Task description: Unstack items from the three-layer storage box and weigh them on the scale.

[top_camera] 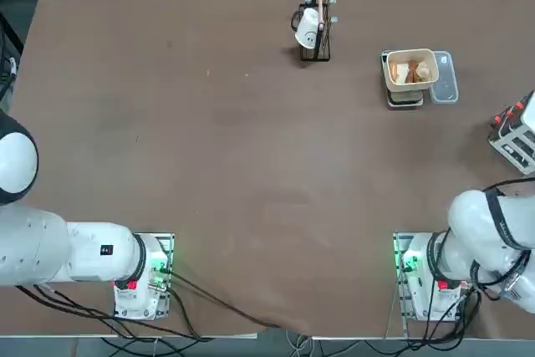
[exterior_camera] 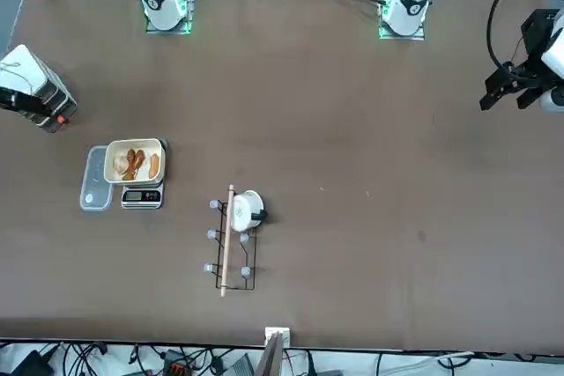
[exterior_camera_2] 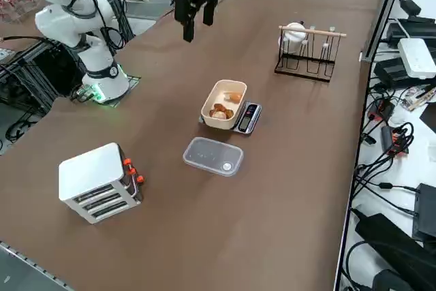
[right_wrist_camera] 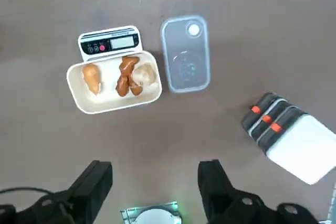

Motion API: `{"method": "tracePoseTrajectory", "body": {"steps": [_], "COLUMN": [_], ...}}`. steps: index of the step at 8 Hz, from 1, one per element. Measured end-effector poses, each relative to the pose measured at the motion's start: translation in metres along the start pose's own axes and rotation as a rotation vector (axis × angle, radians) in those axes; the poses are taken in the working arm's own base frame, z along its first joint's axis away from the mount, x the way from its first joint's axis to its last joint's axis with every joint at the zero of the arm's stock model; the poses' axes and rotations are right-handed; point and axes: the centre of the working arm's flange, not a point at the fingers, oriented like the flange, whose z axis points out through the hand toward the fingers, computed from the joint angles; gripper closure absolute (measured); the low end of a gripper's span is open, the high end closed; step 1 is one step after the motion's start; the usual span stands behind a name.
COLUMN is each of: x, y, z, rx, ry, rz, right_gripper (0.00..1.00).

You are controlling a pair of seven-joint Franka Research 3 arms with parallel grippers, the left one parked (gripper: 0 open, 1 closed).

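Several small brown, orange-tan and cream items (right_wrist_camera: 123, 74) lie in the cream bowl (top_camera: 410, 70) that sits on the small dark scale (right_wrist_camera: 109, 41). A translucent grey lid (right_wrist_camera: 185, 56) lies flat on the table beside it. The three-layer storage box (exterior_camera_2: 99, 182), white-grey with red-orange bits, stands apart near the table's right edge (top_camera: 518, 135). My right gripper (right_wrist_camera: 155, 169) hangs high above its own base, well back from the scale and the box. It is open with nothing between its fingers (right_wrist_camera: 100, 174). No item shows in the box's layers.
A thin black wire stand (top_camera: 316, 31) with a wooden bar and a white cup (exterior_camera: 249, 209) stands at the table's far side, to the left of the scale. Cables and devices line the table's edges.
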Motion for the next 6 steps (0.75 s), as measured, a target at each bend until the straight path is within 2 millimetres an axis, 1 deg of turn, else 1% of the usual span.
{"method": "tracePoseTrajectory", "body": {"steps": [1, 2, 4, 5, 6], "x": [-0.004, -0.006, -0.008, -0.012, -0.021], "y": [-0.014, -0.017, -0.014, -0.026, -0.044], "z": [-0.004, -0.006, -0.004, 0.002, 0.012], "rx": [0.025, 0.078, 0.112, 0.095, 0.067], "ry": [-0.003, -0.013, -0.003, 0.029, 0.067], "rz": [0.009, 0.028, 0.035, 0.019, -0.008], "right_gripper": [0.0, 0.0, 0.0, 0.0, 0.0]}}
